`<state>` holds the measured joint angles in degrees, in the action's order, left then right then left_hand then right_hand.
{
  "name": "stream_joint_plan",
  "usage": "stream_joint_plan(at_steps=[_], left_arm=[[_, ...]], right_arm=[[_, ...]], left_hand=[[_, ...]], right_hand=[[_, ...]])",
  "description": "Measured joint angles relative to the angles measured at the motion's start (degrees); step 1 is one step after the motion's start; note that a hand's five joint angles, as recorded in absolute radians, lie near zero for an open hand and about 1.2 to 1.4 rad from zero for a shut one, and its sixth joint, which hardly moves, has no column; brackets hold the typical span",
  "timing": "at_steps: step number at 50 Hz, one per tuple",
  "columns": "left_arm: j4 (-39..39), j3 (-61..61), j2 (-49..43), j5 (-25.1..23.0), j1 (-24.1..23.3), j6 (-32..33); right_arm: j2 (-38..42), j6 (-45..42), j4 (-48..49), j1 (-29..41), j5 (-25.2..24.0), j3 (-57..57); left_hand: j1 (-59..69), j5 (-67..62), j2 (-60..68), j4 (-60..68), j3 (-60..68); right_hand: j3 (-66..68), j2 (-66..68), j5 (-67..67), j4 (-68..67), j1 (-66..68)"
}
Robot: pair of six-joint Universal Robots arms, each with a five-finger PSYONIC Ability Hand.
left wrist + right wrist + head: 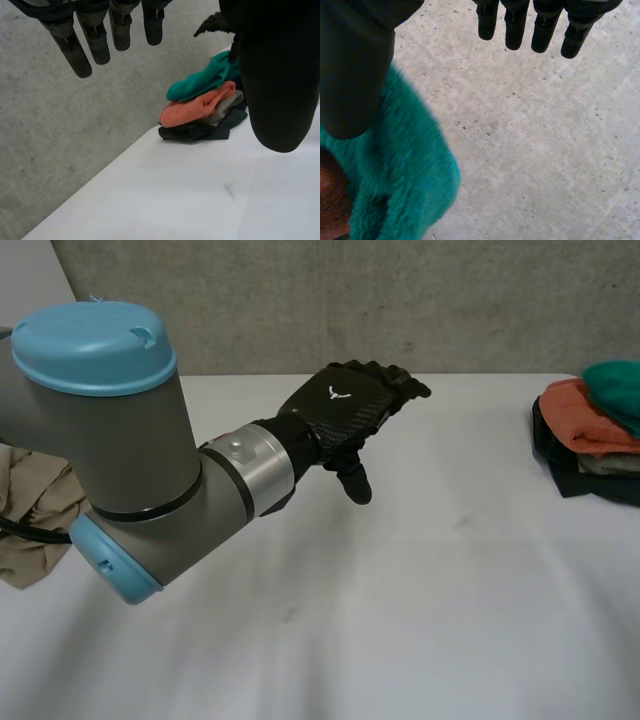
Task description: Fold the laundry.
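My left hand (345,410) hovers open over the middle of the white table (450,590), its fingers (95,40) straight and its thumb spread, holding nothing. At the table's right edge sits a stack of folded laundry: a teal piece (615,390) on top, an orange one (585,425) under it, then grey and black ones (570,475). The left wrist view shows the same stack (200,107) beyond the fingertips. My right hand (355,65) hangs open just above the teal piece (405,185), fingers straight, not touching it.
A crumpled beige cloth (30,510) lies at the table's left edge, partly behind my left arm (110,440). A grey concrete wall (350,300) runs along the table's far edge.
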<state>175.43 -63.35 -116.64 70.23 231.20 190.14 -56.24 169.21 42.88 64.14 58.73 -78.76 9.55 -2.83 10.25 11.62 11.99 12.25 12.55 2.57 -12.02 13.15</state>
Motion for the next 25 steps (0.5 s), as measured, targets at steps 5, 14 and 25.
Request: stream_joint_plan(at_steps=[5, 14, 25], left_arm=[[0.03, -0.10, 1.37, 0.04, -1.04, -0.10], [2.03, 0.94, 6.12, 0.78, -0.99, -2.29], [3.84, 3.31, 13.61, 13.95, 12.73, -3.02]], right_arm=[[-8.72, -4.35, -12.26, -2.15, -1.47, 1.85], [-13.85, -22.55, -31.45, -1.25, 8.30, 13.59], [-18.17, -31.48, -18.36, 28.37, 17.15, 7.53]], left_hand=[[-0.01, 0.00, 0.00, 0.00, 0.00], [0.00, 0.00, 0.00, 0.00, 0.00], [-0.01, 0.00, 0.00, 0.00, 0.00]], right_hand=[[0.00, 0.00, 0.00, 0.01, 0.00], [0.00, 0.00, -0.01, 0.01, 0.00], [0.00, 0.00, -0.02, 0.01, 0.00]])
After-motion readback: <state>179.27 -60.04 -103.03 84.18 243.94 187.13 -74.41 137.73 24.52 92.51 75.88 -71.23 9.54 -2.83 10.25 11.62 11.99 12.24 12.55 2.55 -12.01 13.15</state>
